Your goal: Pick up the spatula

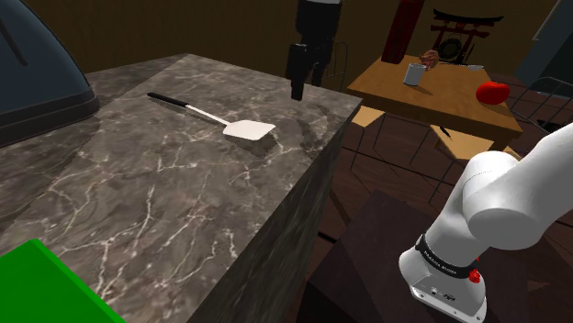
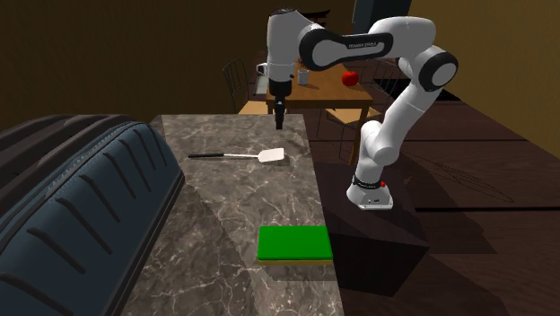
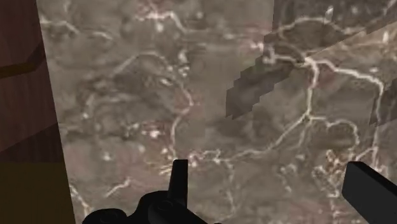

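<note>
Hand [image 1: 296, 89] [image 2: 280, 115] [image 3: 267, 167] open: fingers apart, nothing between them. Points down, hovers above grey veined marble worktop [image 1: 184, 202] [image 2: 233, 211] [image 3: 159, 95], near its edge. Spatula [image 1: 243, 130] [image 2: 269, 156] flat on worktop, below hand and off to one side, well apart from it. White blade end nearer hand, black handle end farther. Green block [image 1: 37, 284] [image 2: 294, 242] on worktop, well beyond spatula from hand. Large blue-grey ribbed, domed object beyond spatula's handle end. Wooden table [image 1: 450, 99] [image 2: 314, 95] behind hand carries mug [image 1: 414, 73] [image 2: 303, 77].
</note>
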